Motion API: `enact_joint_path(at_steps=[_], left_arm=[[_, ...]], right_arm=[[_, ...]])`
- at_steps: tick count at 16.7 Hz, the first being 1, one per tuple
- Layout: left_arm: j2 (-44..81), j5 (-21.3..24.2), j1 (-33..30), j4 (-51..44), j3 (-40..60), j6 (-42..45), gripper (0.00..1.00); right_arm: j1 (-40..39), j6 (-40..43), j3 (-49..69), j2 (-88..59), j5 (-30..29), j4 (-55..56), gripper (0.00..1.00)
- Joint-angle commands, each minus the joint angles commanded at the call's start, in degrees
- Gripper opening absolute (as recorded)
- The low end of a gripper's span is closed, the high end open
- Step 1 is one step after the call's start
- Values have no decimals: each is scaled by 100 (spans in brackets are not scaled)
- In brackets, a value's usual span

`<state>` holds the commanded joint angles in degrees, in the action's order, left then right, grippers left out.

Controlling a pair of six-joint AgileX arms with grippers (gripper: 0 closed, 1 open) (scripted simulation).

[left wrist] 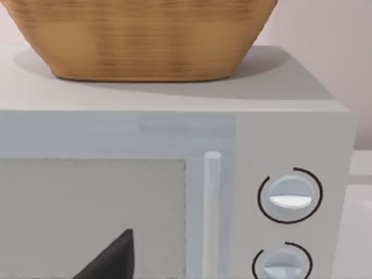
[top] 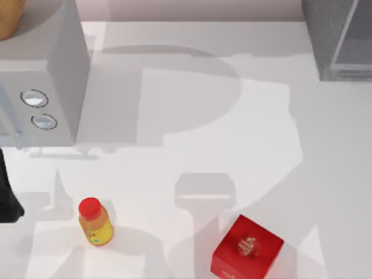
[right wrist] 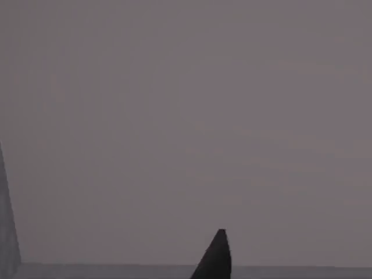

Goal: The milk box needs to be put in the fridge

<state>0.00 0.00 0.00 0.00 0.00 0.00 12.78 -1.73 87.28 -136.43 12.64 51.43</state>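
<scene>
At the table's left edge my left arm [top: 9,197] stands beside the microwave [top: 43,87], which bears a basket [left wrist: 139,40]; how its gripper stands I cannot tell. The juice bottle [top: 95,221] and red box [top: 247,254] sit near the front edge, well apart, with bare table [top: 192,116] behind them. The fridge [top: 343,38] fills the far right corner.

No legible text, seemingly.
</scene>
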Motion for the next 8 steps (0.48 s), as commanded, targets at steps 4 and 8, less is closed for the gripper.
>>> enact_joint_path(at_steps=[4, 8], left_arm=[[0, 0, 0, 0, 0, 0, 100], [0, 0, 0, 0, 0, 0, 100]], right_arm=[[-36, 89, 475, -313, -141, -425, 0], [-35, 90, 476, -315, -143, -427, 0]])
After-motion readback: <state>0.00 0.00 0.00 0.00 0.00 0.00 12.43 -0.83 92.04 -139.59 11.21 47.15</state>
